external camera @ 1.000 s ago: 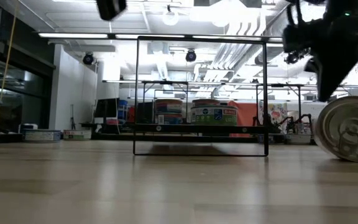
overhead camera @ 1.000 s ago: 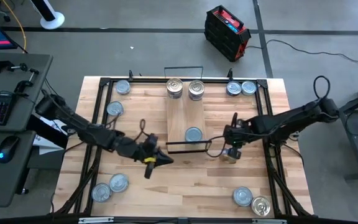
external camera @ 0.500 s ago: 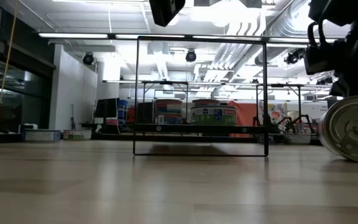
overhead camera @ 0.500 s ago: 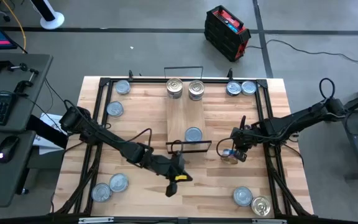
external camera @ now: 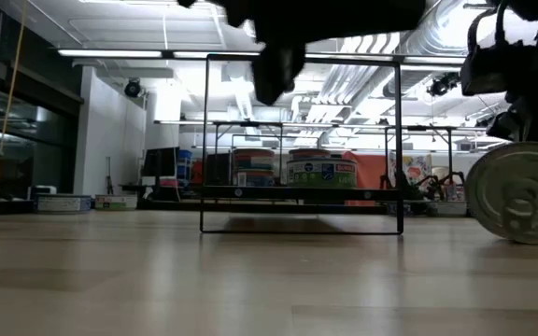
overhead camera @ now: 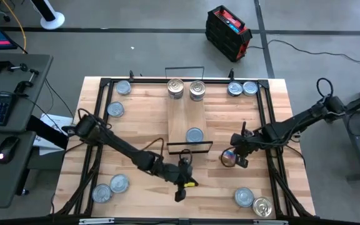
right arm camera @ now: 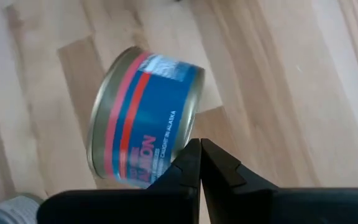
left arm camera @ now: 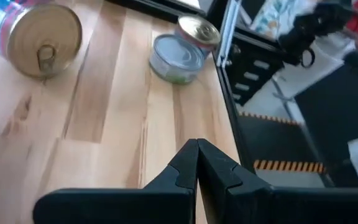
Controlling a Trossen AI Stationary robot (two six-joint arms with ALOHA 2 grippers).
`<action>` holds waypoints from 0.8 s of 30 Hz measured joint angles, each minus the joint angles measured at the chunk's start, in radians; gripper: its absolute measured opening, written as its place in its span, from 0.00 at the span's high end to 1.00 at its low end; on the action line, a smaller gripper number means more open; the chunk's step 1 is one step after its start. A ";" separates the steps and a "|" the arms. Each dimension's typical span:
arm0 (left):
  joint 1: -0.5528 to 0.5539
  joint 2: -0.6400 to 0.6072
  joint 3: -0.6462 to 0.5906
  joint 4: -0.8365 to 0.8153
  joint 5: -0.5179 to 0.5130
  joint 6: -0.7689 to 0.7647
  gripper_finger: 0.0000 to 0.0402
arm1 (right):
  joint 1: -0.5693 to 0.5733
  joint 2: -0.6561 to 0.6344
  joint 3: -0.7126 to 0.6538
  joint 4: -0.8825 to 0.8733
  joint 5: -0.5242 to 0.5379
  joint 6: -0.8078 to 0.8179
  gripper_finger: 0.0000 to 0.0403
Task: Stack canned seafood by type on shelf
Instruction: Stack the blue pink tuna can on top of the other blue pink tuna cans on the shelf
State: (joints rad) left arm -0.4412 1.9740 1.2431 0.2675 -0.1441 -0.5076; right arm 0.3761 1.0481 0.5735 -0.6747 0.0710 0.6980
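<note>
One tin [overhead camera: 228,158] stands on its rim on the table, right of the shelf's near end. Its gold ring-pull lid [external camera: 518,193] faces the low camera. My right gripper [overhead camera: 235,155] is shut, with its tips at the tin's blue and red side wall [right arm camera: 145,118]. My left gripper [overhead camera: 180,192], also shut [left arm camera: 197,155], hovers over bare table near the near edge and holds nothing. The shelf [overhead camera: 186,115] carries two stacks of tins [overhead camera: 175,89] [overhead camera: 197,89] at its far end and one pale-topped tin [overhead camera: 194,134] near its near end. My right gripper's shut fingertips [right arm camera: 199,149] stand at the lower part of the tin's blue side wall [right arm camera: 166,146], coming from the table's right. Whether they touch it, I cannot tell. The tin rests on its rim on the table.
Loose tins lie flat at the far left [overhead camera: 123,87] [overhead camera: 115,109], far right [overhead camera: 234,89] [overhead camera: 249,88], near left [overhead camera: 102,192] [overhead camera: 119,183] and near right [overhead camera: 244,197] [overhead camera: 262,206]. Black frame rails [overhead camera: 270,125] border the table. The shelf's wire end frame [external camera: 302,140] stands upright.
My left arm has swept from left of the shelf's near end toward the table's right and near edge, its gripper staying shut. My right gripper has moved slightly toward the near edge beside the tin. The tin has stayed on its rim and shifted a little.
</note>
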 joint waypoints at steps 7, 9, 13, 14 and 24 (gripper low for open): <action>0.000 0.094 0.100 -0.005 -0.050 0.095 1.00 | 0.033 0.025 0.000 0.071 0.004 -0.097 1.00; 0.008 0.116 0.119 -0.002 -0.050 0.134 1.00 | 0.040 0.052 0.000 0.092 0.015 -0.113 1.00; 0.027 0.120 0.121 -0.006 -0.080 0.166 1.00 | 0.039 0.127 0.001 0.133 0.058 -0.115 1.00; 0.033 0.119 0.120 -0.006 -0.094 0.170 1.00 | 0.039 0.149 0.001 0.146 0.074 -0.115 1.00; 0.059 0.120 0.118 -0.050 -0.098 0.188 1.00 | 0.037 0.282 0.001 0.299 0.111 -0.163 1.00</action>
State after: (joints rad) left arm -0.3823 2.0937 1.3609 0.2173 -0.2425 -0.3199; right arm 0.4130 1.3297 0.5743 -0.3761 0.1824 0.5346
